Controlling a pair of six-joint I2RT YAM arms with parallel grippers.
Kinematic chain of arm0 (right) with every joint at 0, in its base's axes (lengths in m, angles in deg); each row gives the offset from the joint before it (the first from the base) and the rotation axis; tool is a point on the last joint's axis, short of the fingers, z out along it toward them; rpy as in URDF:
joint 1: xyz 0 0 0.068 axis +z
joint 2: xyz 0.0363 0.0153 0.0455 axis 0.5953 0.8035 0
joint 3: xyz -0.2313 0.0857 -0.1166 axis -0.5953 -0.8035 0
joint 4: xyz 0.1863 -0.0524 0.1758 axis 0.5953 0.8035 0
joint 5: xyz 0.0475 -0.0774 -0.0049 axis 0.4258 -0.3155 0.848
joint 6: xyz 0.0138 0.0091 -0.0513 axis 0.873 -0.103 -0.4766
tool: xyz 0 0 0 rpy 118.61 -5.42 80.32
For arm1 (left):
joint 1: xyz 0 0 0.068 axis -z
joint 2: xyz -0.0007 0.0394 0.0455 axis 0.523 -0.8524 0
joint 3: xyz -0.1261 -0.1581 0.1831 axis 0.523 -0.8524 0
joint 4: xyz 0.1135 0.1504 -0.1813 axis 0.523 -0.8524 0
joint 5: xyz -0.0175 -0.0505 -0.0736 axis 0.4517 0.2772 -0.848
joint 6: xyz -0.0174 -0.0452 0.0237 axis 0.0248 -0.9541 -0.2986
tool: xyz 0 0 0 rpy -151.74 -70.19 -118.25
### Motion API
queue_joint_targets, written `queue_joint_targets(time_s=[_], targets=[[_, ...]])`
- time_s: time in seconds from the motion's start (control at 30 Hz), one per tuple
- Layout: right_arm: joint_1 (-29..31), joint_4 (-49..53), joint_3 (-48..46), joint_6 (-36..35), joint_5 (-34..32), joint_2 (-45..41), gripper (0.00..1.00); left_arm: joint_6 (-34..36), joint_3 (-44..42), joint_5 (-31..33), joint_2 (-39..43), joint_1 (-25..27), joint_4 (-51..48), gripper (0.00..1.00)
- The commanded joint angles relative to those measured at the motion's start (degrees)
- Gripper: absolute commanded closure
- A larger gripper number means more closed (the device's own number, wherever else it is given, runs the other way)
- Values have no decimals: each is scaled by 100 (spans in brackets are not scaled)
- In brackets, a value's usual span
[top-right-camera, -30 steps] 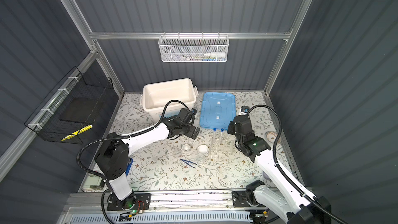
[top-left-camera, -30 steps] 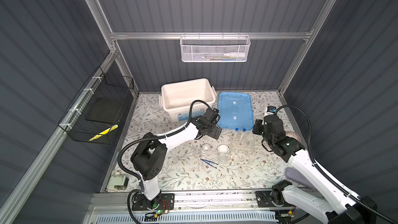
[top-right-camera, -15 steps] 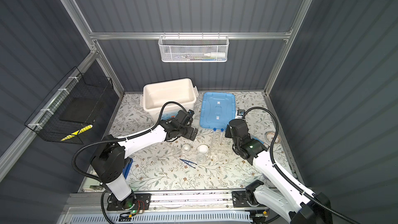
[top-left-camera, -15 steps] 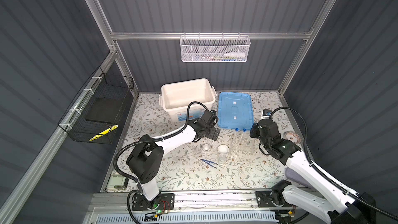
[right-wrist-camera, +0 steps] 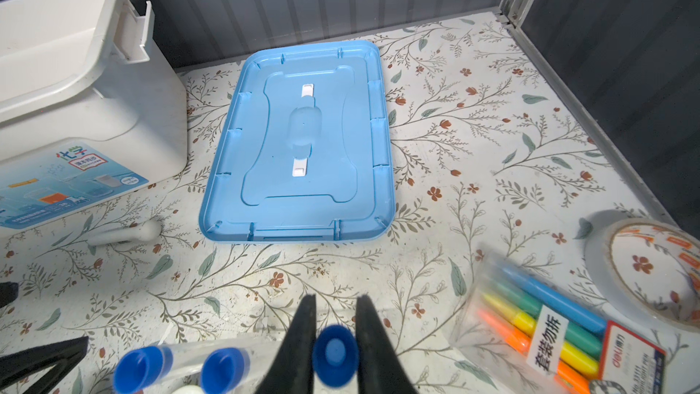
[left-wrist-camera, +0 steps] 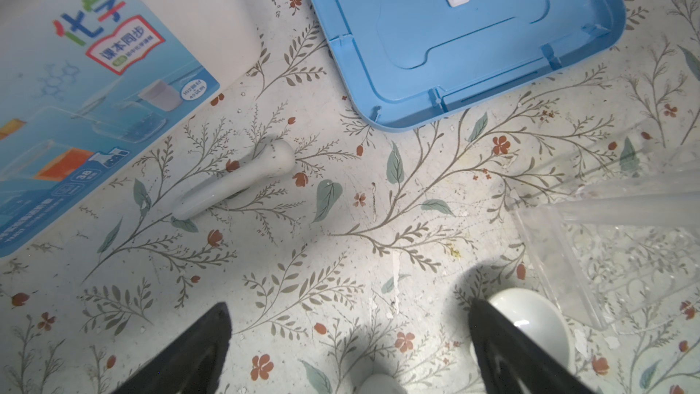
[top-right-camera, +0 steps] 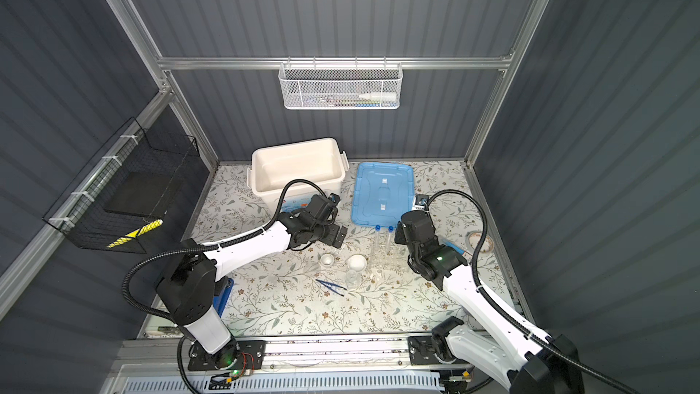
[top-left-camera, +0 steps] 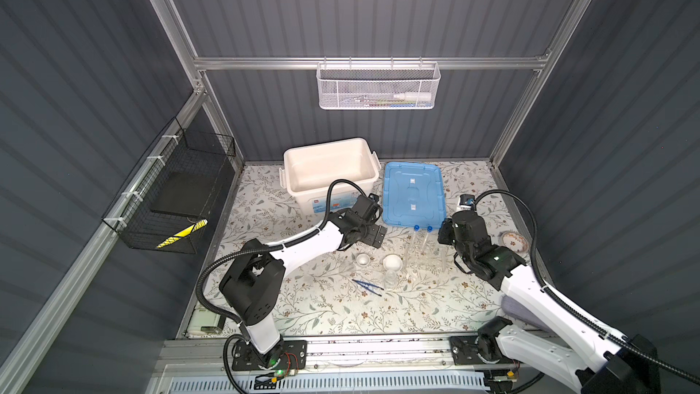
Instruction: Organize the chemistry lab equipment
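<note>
My right gripper (right-wrist-camera: 336, 299) is shut on the blue cap of a clear test tube (right-wrist-camera: 335, 354), at the right end of the clear rack (top-left-camera: 424, 255). Two more blue-capped tubes (right-wrist-camera: 142, 367) (right-wrist-camera: 223, 367) stand in that rack beside it. My left gripper (left-wrist-camera: 350, 335) hangs open over the floor with nothing between its fingers (left-wrist-camera: 189, 354). One small white dish (left-wrist-camera: 530, 320) lies below its right finger and a second dish (top-left-camera: 362, 258) lies close by. The white rod (left-wrist-camera: 235, 180) lies by the bin. The small clear flask (top-left-camera: 390, 280) and blue tweezers (top-left-camera: 367, 284) are nearer the front.
The big white bin (top-left-camera: 329, 168) stands open at the back, with its blue lid (top-left-camera: 413, 191) flat beside it. A pack of coloured highlighters (right-wrist-camera: 549, 327) and a tape roll (right-wrist-camera: 651, 271) lie right of the rack. Wire baskets hang on the back and left walls.
My right arm has moved down slightly by the rack with the test tube in its grip. The left arm has shifted slightly, and its gripper has stayed open.
</note>
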State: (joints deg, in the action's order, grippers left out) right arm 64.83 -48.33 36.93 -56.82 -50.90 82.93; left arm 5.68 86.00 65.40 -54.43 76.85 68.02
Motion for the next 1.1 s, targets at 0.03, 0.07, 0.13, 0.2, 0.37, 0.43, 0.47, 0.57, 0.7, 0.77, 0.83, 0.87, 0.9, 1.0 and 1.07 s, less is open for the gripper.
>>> queue_joint_targets(time_s=[0.03, 0.07, 0.13, 0.2, 0.37, 0.43, 0.47, 0.57, 0.7, 0.77, 0.83, 0.87, 0.9, 1.0, 1.07], targets=[[33, -93, -71, 72, 29, 82, 80, -100, -82, 22, 141, -26, 0, 0], [31, -102, -71, 61, 29, 84, 80, -98, -90, 26, 149, -24, -1, 0], [40, -100, -71, 36, 38, 93, 80, -98, -98, 22, 158, -23, -2, 0], [35, -90, -72, 11, 59, 101, 80, -106, -118, 26, 162, -24, 6, 0], [48, -60, -80, -82, 106, 76, 78, -112, -112, 31, 158, -23, 23, 0], [58, -41, -79, -128, 124, 58, 77, -106, -101, 29, 149, -23, 32, 0], [64, -32, -87, -152, 134, 58, 76, -107, -95, 20, 140, -23, 32, 0], [72, 12, -89, -192, 195, 82, 76, -107, -96, 22, 115, -24, 41, 0], [86, 7, -114, -171, 241, 76, 76, -112, -95, -5, 110, -23, 46, 0], [89, -3, -124, -169, 224, 52, 76, -106, -95, -3, 114, -23, 50, 0], [92, -5, -124, -175, 197, 40, 76, -102, -92, -11, 109, -23, 50, 0], [94, 2, -115, -186, 188, 39, 76, -102, -96, -12, 105, -25, 52, 0], [92, 15, -113, -186, 186, 31, 75, -98, -90, -12, 109, -23, 50, 0], [94, 30, -80, -184, 170, 31, 74, -96, -79, -17, 96, -24, 50, 0], [97, 37, -50, -167, 130, 31, 71, -99, -54, -15, 87, -23, 46, 0]])
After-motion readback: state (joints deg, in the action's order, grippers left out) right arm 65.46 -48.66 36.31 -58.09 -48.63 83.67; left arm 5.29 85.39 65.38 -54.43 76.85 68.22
